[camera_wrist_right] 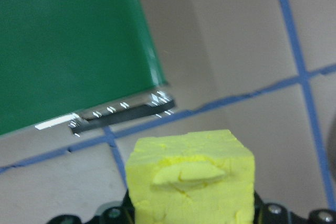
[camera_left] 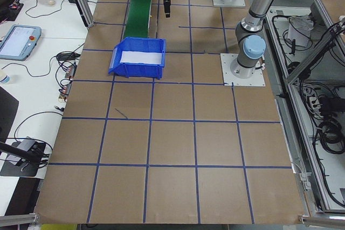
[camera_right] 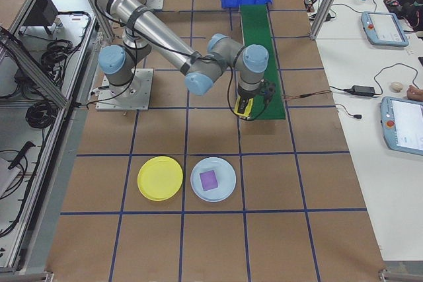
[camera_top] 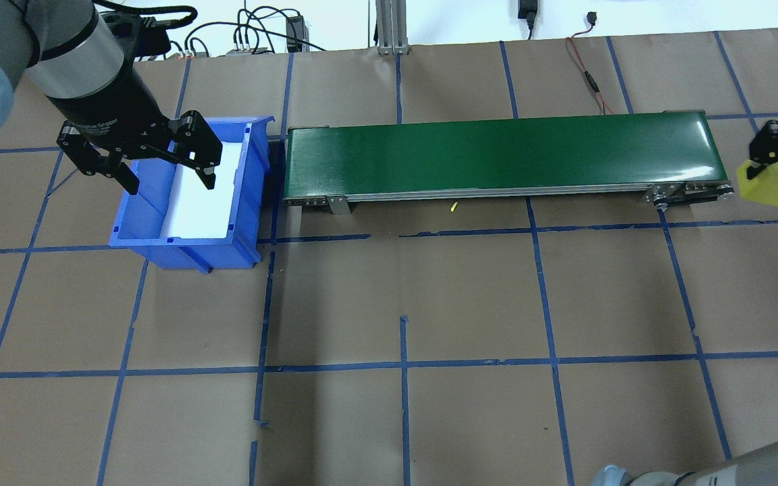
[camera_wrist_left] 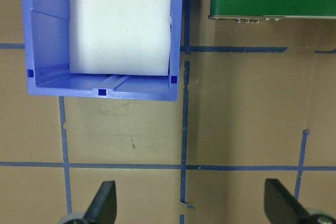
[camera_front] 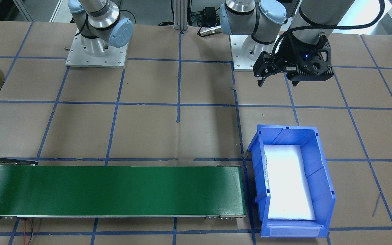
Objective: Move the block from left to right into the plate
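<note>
Brown paper table (camera_top: 470, 297), blue tape grid; operator desks (camera_right: 370, 117) apparently alongside.

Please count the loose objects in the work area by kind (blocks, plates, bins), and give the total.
Blocks: 2, a yellow block held in the right tool and a purple block lying on the pale blue plate.
Plates: 2, the yellow plate and the pale blue plate.
Bins: 1, the blue bin.
Total: 5.
</note>
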`<state>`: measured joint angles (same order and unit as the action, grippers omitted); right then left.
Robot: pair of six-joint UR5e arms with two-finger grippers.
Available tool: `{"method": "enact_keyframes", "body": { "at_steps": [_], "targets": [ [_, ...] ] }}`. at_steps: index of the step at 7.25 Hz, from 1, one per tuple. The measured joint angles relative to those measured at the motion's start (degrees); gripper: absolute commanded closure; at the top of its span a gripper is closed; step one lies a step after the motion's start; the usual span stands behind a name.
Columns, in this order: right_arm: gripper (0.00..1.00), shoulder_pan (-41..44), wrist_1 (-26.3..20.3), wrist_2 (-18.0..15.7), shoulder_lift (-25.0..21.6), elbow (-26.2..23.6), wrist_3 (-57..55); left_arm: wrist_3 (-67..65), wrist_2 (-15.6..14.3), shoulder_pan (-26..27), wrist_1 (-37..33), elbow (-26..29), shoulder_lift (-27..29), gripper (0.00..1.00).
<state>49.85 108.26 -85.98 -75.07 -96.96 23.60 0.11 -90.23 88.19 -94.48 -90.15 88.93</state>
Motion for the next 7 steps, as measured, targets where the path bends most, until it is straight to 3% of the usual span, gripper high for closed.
{"method": "enact_keyframes", "body": {
  "at_steps": [3, 6, 7],
  "targets": [
    [0.72, -20.46, 1.68, -0.51, -1.81, -6.24, 29.26, 0.06, -0.04, -0.04, 0.0, 0.16, 0.01, 0.0],
    [0.68, -34.92, 11.91, -1.3, -1.5, -14.13, 52.01, 0.07, -0.04, -0.36, -0.06, 0.12, -0.02, 0.0],
    [0.51, -38.18, 15.95, -1.36, -0.89, -16.89, 55.33, 0.07, -0.04, -0.43, -0.08, 0.04, -0.04, 0.0]
  ]
}}
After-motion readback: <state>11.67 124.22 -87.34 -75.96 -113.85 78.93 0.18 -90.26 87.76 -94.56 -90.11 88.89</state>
